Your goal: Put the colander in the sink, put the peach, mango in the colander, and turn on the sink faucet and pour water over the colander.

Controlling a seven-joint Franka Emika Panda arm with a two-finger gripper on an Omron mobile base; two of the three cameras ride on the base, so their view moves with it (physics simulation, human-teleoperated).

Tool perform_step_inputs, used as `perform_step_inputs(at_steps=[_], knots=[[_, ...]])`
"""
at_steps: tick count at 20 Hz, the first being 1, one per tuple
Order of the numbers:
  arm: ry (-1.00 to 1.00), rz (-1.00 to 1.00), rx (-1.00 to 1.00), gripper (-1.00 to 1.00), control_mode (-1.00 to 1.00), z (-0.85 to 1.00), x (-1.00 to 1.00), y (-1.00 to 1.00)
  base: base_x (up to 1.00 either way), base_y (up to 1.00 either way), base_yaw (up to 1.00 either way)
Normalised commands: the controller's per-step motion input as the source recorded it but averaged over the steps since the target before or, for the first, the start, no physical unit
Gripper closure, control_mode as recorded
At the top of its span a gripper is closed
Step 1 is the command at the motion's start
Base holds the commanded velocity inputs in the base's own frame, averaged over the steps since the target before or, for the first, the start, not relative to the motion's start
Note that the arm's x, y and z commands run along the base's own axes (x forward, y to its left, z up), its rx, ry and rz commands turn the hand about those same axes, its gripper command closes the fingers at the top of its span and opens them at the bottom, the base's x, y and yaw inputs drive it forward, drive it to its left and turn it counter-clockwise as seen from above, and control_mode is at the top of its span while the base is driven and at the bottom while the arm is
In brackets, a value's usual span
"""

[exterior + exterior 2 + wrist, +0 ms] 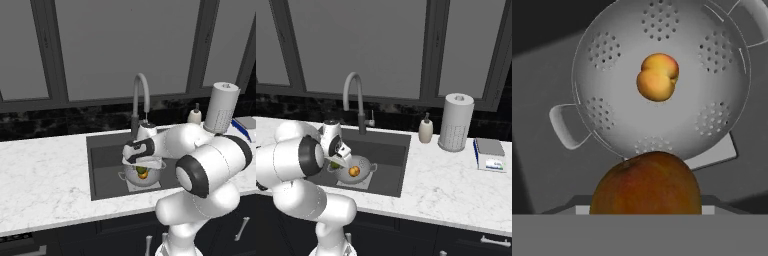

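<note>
The white-grey colander (612,100) sits on the floor of the dark sink (105,155), on its pale square patch. In it lies the round orange peach (657,77), near the middle. Just above the colander's near rim hangs the olive-green mango (646,185), and my gripper (143,167) is shut on it; the fruit hides the fingertips in the hand view. From the right base view the mango (335,165) hangs left of the peach (354,171) and over the colander (362,165). The grey gooseneck faucet (140,90) arches over the basin's back edge; no water shows.
A paper towel roll (456,122) and a soap bottle (426,130) stand on the marble counter right of the sink. A small box (490,154) lies further right. My own forearm crosses over the sink's right half.
</note>
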Motion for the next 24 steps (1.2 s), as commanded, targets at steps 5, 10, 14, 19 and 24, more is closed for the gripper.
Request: perform_step_inputs(at_steps=[5, 10, 14, 19, 24], knots=[[0.0, 0.03, -0.01, 1.0, -1.0, -0.44, 0.24, -0.27, 0.0, 0.0, 0.0], [0.0, 0.04, 0.0, 1.0, -1.0, -0.45, 0.22, -0.32, 0.0, 0.0, 0.0], [0.0, 0.03, 0.0, 1.0, -1.0, -0.32, 0.15, -0.28, 0.0, 0.0, 0.0], [0.0, 0.01, 0.0, 1.0, -1.0, -0.14, 0.05, -0.16, 0.0, 0.0, 0.0], [0.0, 0.0, 0.0, 1.0, -1.0, -0.1, 0.1, 0.0, 0.0, 0.0, 0.0]])
